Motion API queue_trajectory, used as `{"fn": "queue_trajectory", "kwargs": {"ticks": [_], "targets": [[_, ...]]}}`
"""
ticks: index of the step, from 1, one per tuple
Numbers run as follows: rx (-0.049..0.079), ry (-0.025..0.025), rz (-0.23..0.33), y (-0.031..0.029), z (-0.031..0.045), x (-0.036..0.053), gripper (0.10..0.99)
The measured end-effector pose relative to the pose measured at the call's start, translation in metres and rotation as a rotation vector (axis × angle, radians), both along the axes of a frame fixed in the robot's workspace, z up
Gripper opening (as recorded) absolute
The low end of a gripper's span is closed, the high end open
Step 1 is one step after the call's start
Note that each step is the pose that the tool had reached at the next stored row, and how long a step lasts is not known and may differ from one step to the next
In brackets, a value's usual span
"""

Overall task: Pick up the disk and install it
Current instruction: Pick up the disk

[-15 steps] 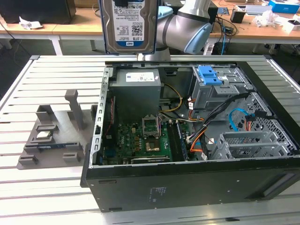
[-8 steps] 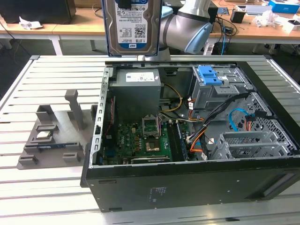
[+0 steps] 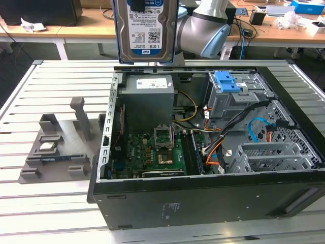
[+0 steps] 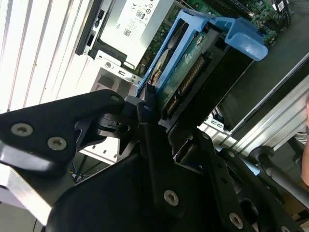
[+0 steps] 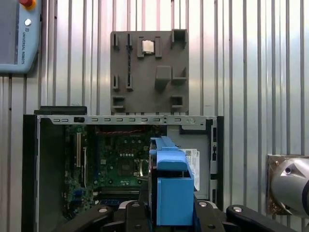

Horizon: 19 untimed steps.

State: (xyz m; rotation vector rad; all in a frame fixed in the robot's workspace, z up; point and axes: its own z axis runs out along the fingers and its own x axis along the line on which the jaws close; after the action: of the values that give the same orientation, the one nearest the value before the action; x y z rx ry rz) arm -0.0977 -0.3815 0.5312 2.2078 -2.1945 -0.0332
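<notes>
1. The disk (image 3: 144, 30) hangs upright at the upper centre of the exterior view, with its label facing the camera, above the open computer case (image 3: 203, 203).
2. In the second wrist view the black jaws are clamped on the disk, gripping it across its blue frame (image 4: 246, 41).
3. Directly under the disk in the exterior view sits the grey power supply (image 3: 149, 94), and the motherboard (image 3: 160, 150) is lower in the frame.
4. A blue-tabbed drive bay (image 3: 227, 81) sits in the upper right of the case.
5. At the exterior view's left, a grey fixture (image 3: 56, 152) stands on the slatted tabletop (image 3: 30, 213) and carries a small silver chip (image 3: 47, 146).
</notes>
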Motion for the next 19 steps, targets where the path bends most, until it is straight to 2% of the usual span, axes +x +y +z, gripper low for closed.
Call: {"fn": "queue_trajectory", "kwargs": {"ticks": [10, 13, 19], "targets": [[-0.003, 0.0000, 0.000, -0.0086, -0.0015, 0.0051, 0.365], [-0.005, 0.0000, 0.000, -0.0136, -0.0022, 0.0075, 0.365], [-0.007, 0.0000, 0.000, -0.0198, -0.0032, 0.0098, 0.365]]}}
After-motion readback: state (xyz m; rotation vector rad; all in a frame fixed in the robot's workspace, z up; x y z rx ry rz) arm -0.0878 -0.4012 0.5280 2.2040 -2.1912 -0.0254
